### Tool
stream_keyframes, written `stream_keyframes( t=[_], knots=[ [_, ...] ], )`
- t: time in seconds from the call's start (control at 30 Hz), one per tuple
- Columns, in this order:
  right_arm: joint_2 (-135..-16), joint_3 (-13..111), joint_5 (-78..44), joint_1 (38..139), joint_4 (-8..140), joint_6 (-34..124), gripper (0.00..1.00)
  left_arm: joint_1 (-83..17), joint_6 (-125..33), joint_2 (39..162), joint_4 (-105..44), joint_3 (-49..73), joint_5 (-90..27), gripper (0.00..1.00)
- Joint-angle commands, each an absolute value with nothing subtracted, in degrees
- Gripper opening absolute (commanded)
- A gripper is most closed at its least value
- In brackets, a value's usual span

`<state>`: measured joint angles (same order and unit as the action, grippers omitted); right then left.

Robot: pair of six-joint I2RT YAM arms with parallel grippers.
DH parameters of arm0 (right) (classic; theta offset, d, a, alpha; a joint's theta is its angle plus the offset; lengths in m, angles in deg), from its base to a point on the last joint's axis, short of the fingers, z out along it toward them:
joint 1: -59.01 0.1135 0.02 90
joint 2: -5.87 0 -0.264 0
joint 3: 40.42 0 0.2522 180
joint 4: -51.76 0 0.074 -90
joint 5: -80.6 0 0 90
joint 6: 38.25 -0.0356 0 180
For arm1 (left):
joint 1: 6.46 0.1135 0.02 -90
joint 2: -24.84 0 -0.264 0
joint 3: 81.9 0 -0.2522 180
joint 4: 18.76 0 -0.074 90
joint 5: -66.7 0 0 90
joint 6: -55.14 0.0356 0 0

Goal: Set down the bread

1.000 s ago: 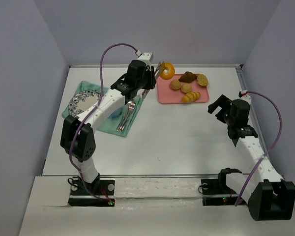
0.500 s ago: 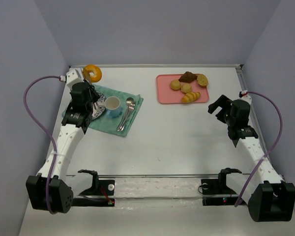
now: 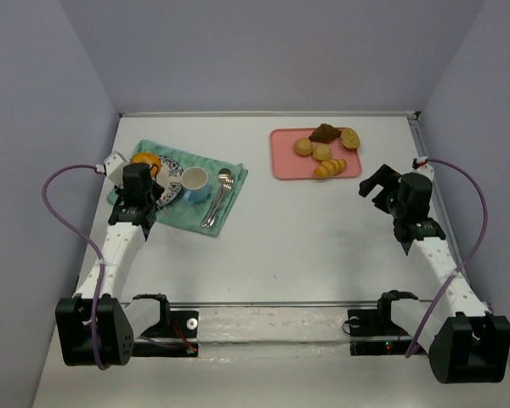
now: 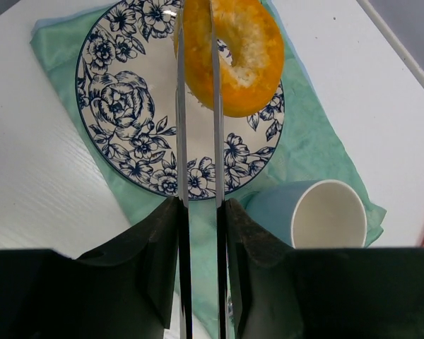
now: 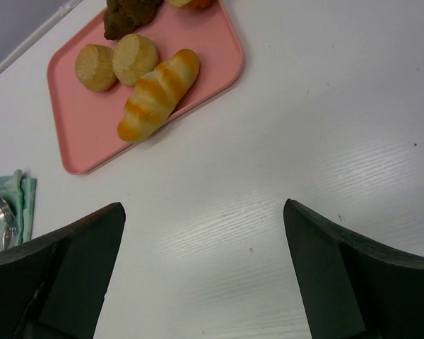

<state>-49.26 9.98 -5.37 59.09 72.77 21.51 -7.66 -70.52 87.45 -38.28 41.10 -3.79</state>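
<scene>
The bread (image 4: 244,56), a glossy golden-orange ring bun, is tilted on edge over the far side of a blue-flowered plate (image 4: 120,106). In the top view the bread (image 3: 146,160) sits at the plate's (image 3: 168,184) back-left rim. My left gripper (image 4: 197,106) is partly open, and its two long thin metal blades pinch the bun's left part. I cannot tell whether the bun touches the plate. The left gripper also shows in the top view (image 3: 141,174). My right gripper (image 5: 205,233) is open and empty above bare table, at the right in the top view (image 3: 376,183).
A light blue cup (image 4: 328,215) stands beside the plate on a green cloth (image 4: 318,148), with a spoon and fork (image 3: 221,194) to its right. A pink tray (image 5: 78,134) at the back holds a croissant (image 5: 157,94), small rolls (image 5: 136,58) and a dark pastry.
My left arm has swung from the pink tray to the far left with the bread, then come down over the plate. The right arm has not moved.
</scene>
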Motion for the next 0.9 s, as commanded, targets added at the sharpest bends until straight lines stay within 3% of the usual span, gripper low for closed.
stream_keyframes(
  t=[0.0,0.33,0.67,0.87],
  knots=[
    [-49.1,10.0,-6.0,59.2,69.7,22.1,0.99,-7.0,-72.0,86.0,-34.2,42.5,-3.8,0.45],
    [-47.8,9.5,-5.9,59.2,69.8,22.2,0.99,-5.2,-70.7,87.4,-33.5,43.2,-6.2,0.5],
    [-48.4,9.6,-6.0,59.2,69.8,22.3,0.99,-5.3,-68.7,79.5,-32.9,40.7,-10.2,0.52],
    [-47.6,9.5,-5.8,59.2,69.8,22.3,0.99,-6.2,-64.9,74.7,-27.9,40.4,-18.7,0.45]
  ],
)
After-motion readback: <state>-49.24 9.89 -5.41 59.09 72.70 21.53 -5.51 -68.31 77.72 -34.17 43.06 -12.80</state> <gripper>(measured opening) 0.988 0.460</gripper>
